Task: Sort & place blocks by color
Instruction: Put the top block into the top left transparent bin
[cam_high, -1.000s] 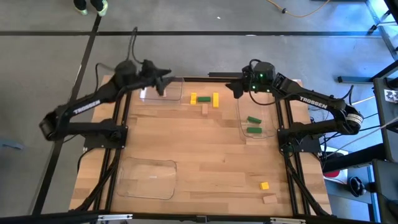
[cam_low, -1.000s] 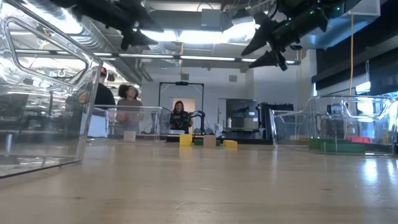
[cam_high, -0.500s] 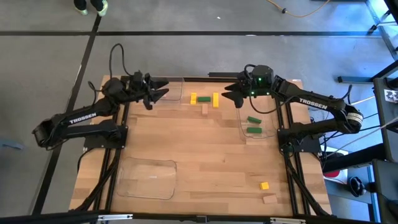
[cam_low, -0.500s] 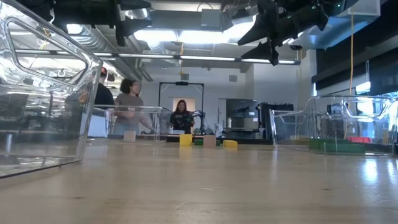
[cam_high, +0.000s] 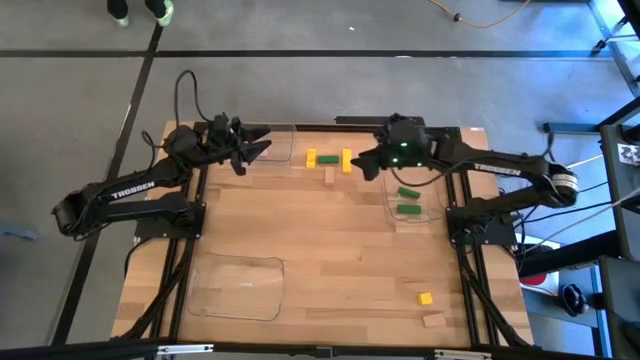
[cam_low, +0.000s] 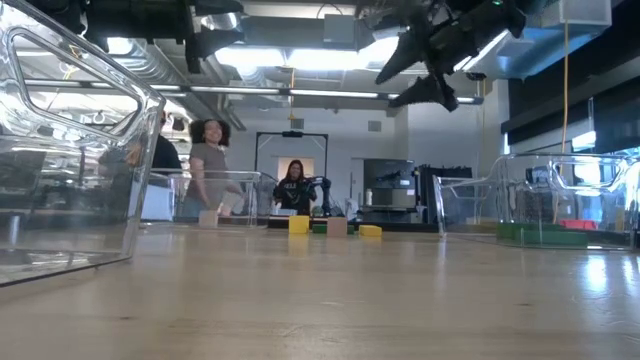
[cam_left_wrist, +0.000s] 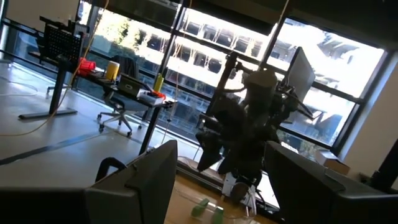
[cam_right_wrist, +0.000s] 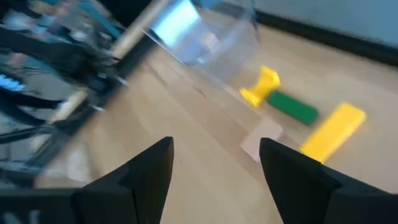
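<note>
Hand of the right arm (cam_high: 362, 163), fingers spread and empty, hovering above the far-edge cluster: yellow bar (cam_right_wrist: 330, 131), green bar (cam_right_wrist: 292, 106), small yellow block (cam_right_wrist: 261, 86), tan block (cam_right_wrist: 260, 139), all lying on the tabletop (cam_high: 320, 250). The wooden pieces are probably light, rigid and smooth; pinch the yellow bar across its short sides. The left hand (cam_high: 255, 150) waits open over the far-left tray (cam_high: 280, 145).

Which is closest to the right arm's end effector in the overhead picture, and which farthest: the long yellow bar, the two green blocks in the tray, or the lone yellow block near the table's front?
From the right end effector:
1. Long yellow bar, right beside it.
2. Green blocks in the right-hand tray.
3. Lone yellow block, by the front right corner.
</note>
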